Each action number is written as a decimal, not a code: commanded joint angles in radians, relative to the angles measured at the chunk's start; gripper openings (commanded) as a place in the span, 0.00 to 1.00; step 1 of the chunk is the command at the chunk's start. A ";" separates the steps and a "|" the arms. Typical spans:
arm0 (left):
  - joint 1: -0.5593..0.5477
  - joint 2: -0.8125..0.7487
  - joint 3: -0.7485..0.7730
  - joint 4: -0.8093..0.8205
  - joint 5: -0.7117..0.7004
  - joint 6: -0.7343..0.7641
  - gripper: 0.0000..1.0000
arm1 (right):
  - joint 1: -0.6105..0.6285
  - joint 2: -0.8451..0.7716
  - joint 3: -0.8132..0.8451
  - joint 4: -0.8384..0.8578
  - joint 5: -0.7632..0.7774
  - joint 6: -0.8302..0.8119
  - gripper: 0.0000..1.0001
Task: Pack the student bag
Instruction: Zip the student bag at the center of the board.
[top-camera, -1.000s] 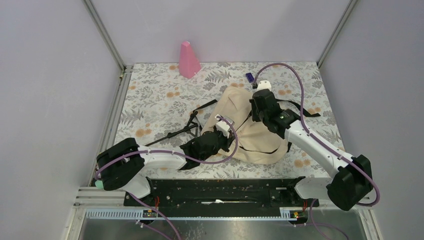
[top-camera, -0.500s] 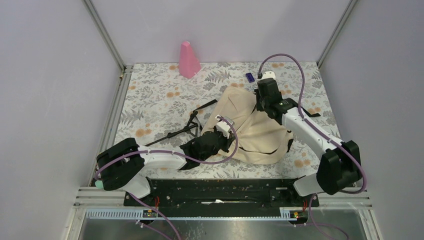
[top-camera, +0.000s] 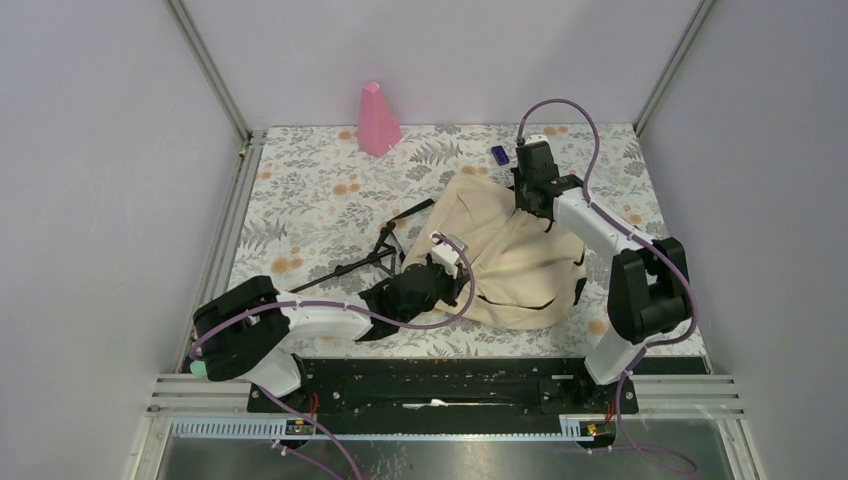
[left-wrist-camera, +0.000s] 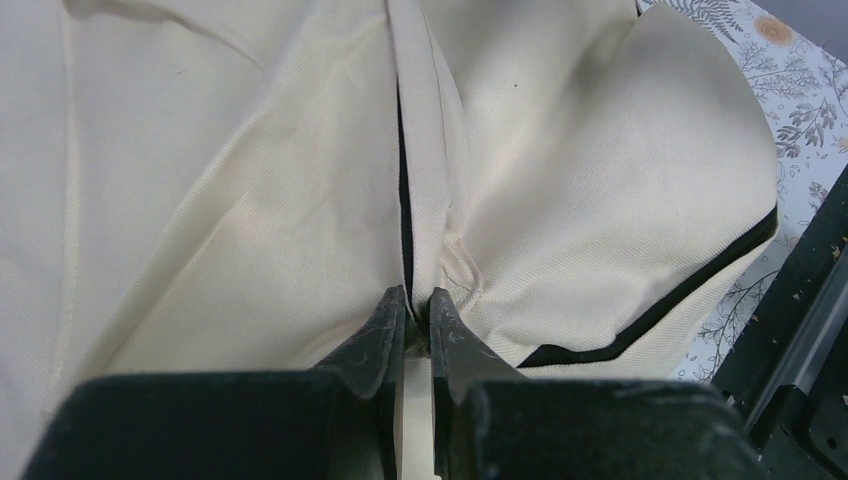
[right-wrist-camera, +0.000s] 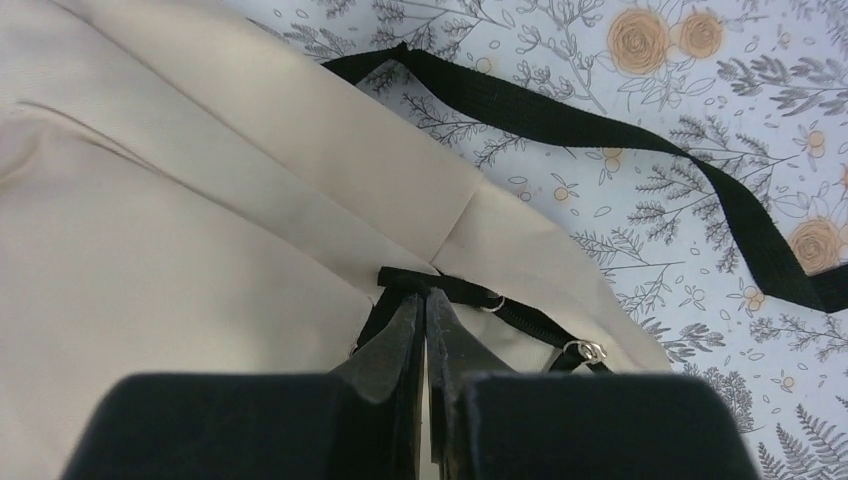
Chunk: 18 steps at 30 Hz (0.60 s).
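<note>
Two hands work on one student bag (top-camera: 520, 265), which lies slumped at centre right of the overhead frame on the floral counter (top-camera: 310, 200). We see the left hand (top-camera: 447, 278) clamped on the bag's lower left edge and the right hand (top-camera: 527, 203) down on its upper corner. We judge that they grip opposite ends to keep the cloth taut along the zipper. Black straps (top-camera: 365, 258) trail to the left. A pink cone (top-camera: 378, 120) and a small blue object (top-camera: 498, 154) sit near the back edge, and pale lilac walls and metal posts frame the scene.

From the left wrist, low in the frame, we find the fingers (left-wrist-camera: 380, 340) pinched shut on a cream fold beside the black zipper line (left-wrist-camera: 403, 200).

From the right wrist, at bottom centre, the fingers (right-wrist-camera: 395, 340) are closed on the black tab (right-wrist-camera: 410, 280) at the zipper's end. A black strap (right-wrist-camera: 600, 120) loops across the printed counter at upper right.
</note>
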 joint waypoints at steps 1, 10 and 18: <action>-0.027 0.003 -0.027 -0.034 0.084 -0.037 0.00 | -0.045 0.054 0.086 0.096 0.051 -0.033 0.00; -0.020 0.062 0.036 -0.044 0.125 -0.018 0.00 | -0.055 0.073 0.132 0.099 0.041 -0.046 0.00; -0.014 0.041 0.083 -0.066 0.104 -0.010 0.64 | -0.055 -0.067 0.072 0.076 -0.143 -0.026 0.57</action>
